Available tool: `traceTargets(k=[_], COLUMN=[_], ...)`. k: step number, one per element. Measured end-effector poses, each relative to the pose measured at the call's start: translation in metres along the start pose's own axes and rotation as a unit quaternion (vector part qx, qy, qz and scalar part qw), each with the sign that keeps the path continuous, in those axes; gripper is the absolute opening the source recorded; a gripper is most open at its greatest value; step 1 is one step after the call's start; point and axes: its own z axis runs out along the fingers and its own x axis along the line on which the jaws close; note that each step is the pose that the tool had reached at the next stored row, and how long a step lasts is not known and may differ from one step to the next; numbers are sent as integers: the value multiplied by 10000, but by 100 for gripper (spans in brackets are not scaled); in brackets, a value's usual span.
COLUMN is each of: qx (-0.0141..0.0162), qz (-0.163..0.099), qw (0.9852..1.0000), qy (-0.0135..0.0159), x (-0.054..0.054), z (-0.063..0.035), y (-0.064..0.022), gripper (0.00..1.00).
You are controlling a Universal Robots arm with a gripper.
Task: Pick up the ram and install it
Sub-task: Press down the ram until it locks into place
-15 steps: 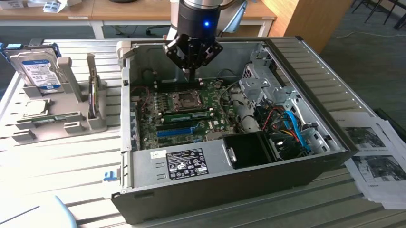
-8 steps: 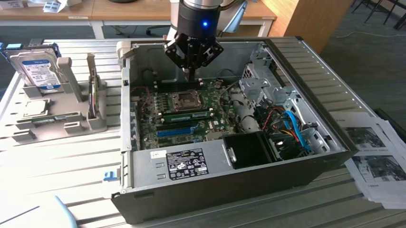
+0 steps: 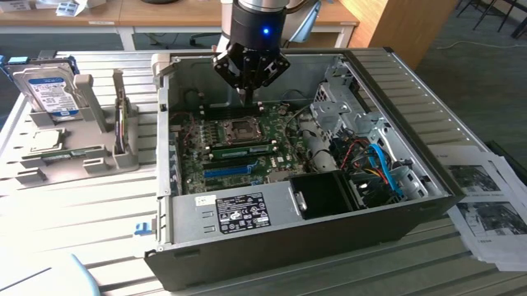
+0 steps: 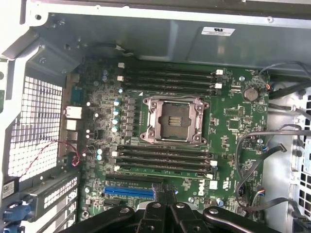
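Exterior view – hard drive (image 3: 51,92) beside case (image 3: 428,117), papers (image 3: 485,203)

An open computer case (image 3: 346,203) lies on its side on the worktop (image 3: 99,203), with the motherboard (image 3: 239,148) flat inside it. The CPU socket (image 3: 244,128) sits mid-board between two banks of memory slots; a ram stick (image 3: 244,151) is seated in the bank on the near side of it. Nearer still lies the expansion slot (image 3: 228,170), and the power supply (image 3: 239,213) fills the case's near end. The gripper (image 3: 249,88) hangs over the far bank. To the exterior view's left of the case stands a parts holder (image 3: 78,157) carrying a hard drive (image 3: 51,92) upright at its far end and another ram stick (image 3: 70,154) lying flat. Printed papers (image 3: 485,197) lie to the exterior view's right.
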Motion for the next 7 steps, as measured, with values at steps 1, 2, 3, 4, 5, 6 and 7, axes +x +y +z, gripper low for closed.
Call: traceTargets(k=[1, 2, 3, 4, 5, 6, 7], qx=[-1, -1, -2, -2, -1, -1, -1], qz=[24, 31, 30, 31, 31, 31, 31], qw=[10000, 10000, 10000, 10000, 10000, 10000, 10000], qy=[-1, -1, -1, -1, -1, -1, -1], x=[0, 0, 0, 0, 0, 0, 0], z=[0, 0, 0, 0, 0, 0, 0], y=[0, 0, 0, 0, 0, 0, 0], gripper=[9, 9, 9, 9, 9, 9, 9])
